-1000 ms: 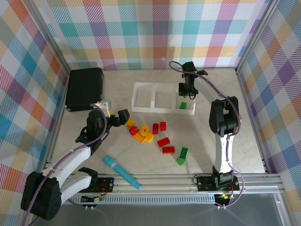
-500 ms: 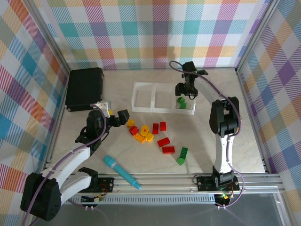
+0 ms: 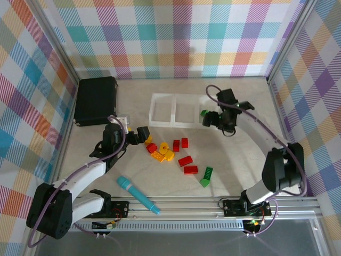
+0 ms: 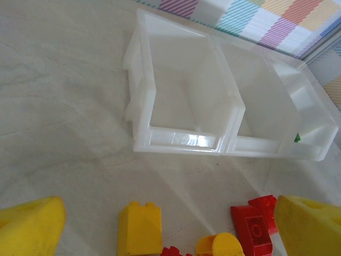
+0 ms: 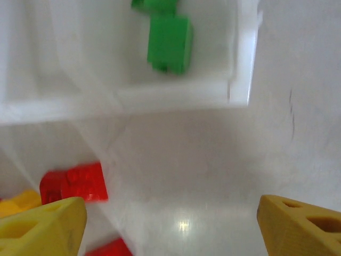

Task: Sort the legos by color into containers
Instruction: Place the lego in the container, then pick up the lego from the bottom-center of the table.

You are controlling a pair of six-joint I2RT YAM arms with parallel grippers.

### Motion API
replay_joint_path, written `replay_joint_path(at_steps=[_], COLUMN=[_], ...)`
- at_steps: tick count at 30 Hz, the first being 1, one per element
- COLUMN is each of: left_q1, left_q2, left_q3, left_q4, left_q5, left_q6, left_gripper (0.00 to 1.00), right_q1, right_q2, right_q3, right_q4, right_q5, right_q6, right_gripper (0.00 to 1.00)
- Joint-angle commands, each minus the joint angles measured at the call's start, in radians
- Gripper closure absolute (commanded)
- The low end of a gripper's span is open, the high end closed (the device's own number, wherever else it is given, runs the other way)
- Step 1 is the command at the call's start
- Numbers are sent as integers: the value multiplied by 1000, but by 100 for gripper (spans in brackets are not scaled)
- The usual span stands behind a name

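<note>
Containers (image 3: 170,125) sit mid-tabletop (image 3: 234,165). Right wrist view: two green legos (image 5: 169,42) in the end compartment; left wrist view catches merely a green corner (image 4: 297,138) there. Left claw (image 4: 169,224), right claw (image 5: 171,224): both apart, unladen.

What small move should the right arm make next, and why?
Probably swing the right gripper toward the two green bricks on the table. Its jaws stand open and empty, a green brick already lies in the tray's end compartment, and those two seem to be the only green ones left outside.
</note>
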Motion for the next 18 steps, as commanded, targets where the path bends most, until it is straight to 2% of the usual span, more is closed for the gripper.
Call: replay_joint_path(at_steps=[1, 6, 11, 18], left_q1=[-13, -14, -14, -16], left_q2=[16, 31, 34, 16], left_q3=[24, 24, 20, 9], left_q4=[66, 94, 107, 109], left_q5=[40, 63, 75, 79], left_q6=[23, 17, 13, 13], left_gripper=[0, 0, 1, 0], right_q1=[44, 176, 309, 398], right_q2=[-101, -217, -232, -235], right_q3=[-102, -225, -302, -374], right_q4=[-29, -72, -92, -121], right_q5=[-18, 18, 63, 157], right_q6=[128, 280, 425, 629], right_gripper=[18, 19, 19, 20])
